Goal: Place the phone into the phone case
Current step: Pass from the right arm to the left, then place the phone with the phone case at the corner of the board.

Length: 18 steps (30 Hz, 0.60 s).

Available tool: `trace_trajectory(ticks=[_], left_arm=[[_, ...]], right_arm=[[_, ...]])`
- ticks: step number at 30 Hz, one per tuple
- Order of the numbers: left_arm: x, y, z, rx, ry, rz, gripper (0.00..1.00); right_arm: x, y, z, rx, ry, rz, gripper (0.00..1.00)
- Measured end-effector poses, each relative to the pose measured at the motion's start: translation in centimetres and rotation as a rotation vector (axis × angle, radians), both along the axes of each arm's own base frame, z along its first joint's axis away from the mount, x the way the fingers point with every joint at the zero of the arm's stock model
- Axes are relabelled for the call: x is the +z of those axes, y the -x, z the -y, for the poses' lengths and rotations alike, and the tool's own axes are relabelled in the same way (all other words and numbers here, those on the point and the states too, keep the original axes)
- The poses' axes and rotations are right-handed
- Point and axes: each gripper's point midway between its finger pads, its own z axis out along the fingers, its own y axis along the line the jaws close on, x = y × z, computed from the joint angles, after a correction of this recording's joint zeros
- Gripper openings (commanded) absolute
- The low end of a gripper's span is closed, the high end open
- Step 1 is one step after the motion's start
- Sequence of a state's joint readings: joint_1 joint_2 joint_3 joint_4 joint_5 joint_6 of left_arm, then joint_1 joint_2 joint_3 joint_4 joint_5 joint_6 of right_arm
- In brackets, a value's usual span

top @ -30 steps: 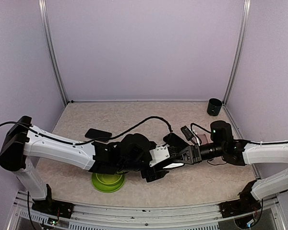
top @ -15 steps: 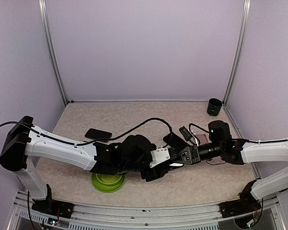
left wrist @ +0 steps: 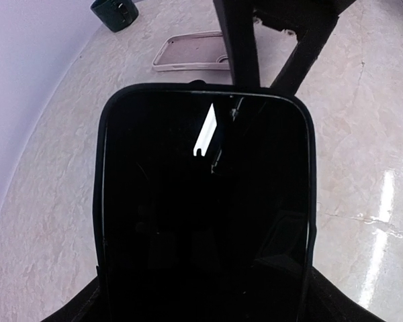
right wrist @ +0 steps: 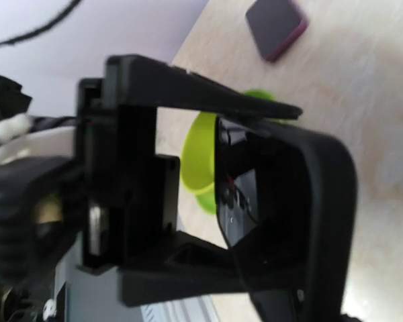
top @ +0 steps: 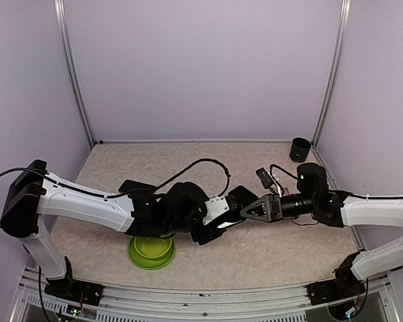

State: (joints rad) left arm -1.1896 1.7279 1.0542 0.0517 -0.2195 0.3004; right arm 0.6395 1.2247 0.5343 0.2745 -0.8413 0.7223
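Outstretched tip to tip — left end effector (left wrist: pixel 203 305) clamps the phone (left wrist: pixel 205 201), right end effector (top: pixel 244 210) straddles it, grip unclear.

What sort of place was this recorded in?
Probably a lab robot test cell: lilac wall panels and aluminium frame posts enclose a beige marbled tabletop holding small props, like a green plastic bowl.

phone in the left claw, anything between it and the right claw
Nothing visible does. The phone in the left claw is directly between the right claw's open fingers, above the table.
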Motion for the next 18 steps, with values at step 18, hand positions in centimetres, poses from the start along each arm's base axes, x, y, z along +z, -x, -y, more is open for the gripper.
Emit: trace_trajectory(ticks=[18], left_arm=[[2.6,-11.6,-5.2,0.334,0.082,-0.067,0.53]], right_arm=[[-0.9,-1.4,2.6,-0.143,0.033,0.032,0.88]])
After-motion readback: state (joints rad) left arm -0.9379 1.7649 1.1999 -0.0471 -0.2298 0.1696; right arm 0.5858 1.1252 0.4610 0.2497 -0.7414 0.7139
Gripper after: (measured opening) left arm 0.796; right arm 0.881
